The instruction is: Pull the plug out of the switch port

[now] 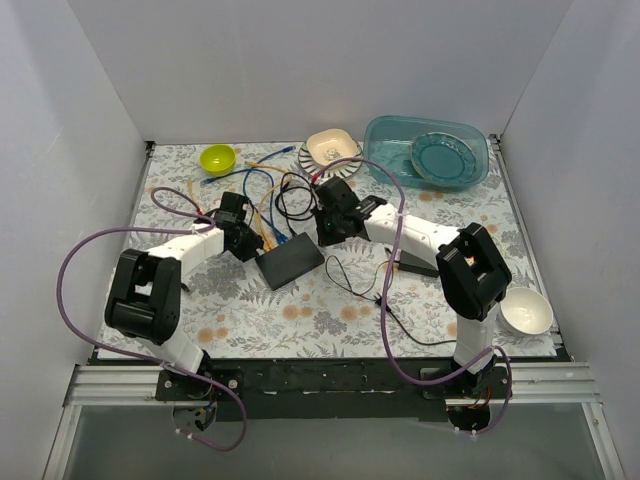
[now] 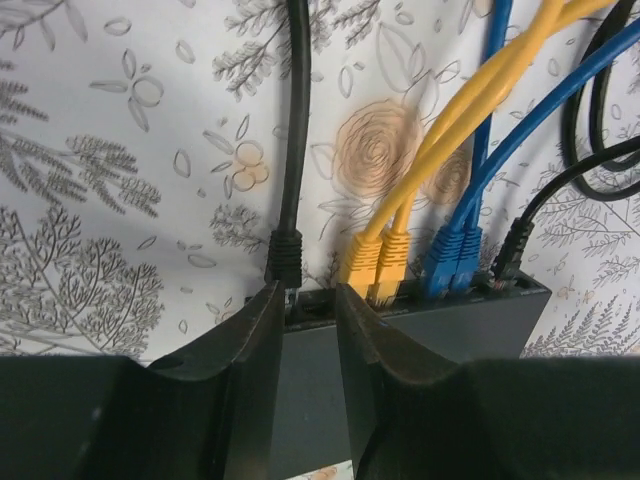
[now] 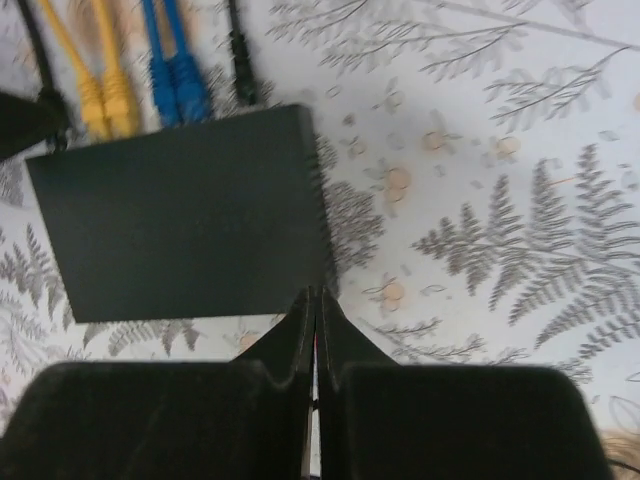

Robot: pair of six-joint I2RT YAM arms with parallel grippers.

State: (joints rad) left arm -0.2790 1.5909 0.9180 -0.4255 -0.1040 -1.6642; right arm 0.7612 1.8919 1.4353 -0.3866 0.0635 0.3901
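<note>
The left gripper (image 2: 305, 320) is hovering narrowly open over the switch (image 2: 470, 320) at the black plug (image 2: 284, 258), while the right gripper (image 3: 312, 310) is hovering closed and empty just right of it.

Left wrist view: left part of the switch (image 2: 440, 340) sits behind the fingers (image 2: 240, 360) of the left hand (image 2: 308, 296), and its near edge shows just above the frame bottom. Sockets are masked by the seated plugs. Cables from the black plug (image 2: 284, 258), yellow plugs (image 2: 378, 262) and blue plugs (image 2: 452, 258) run off the top edge, far ends unseen. Right wrist view: soft focus throughout. Black plug at far left is half behind a dark mass (image 3: 20, 125), can't tell what. Top view: port row too small to make out, crowded by the left hand.
</note>
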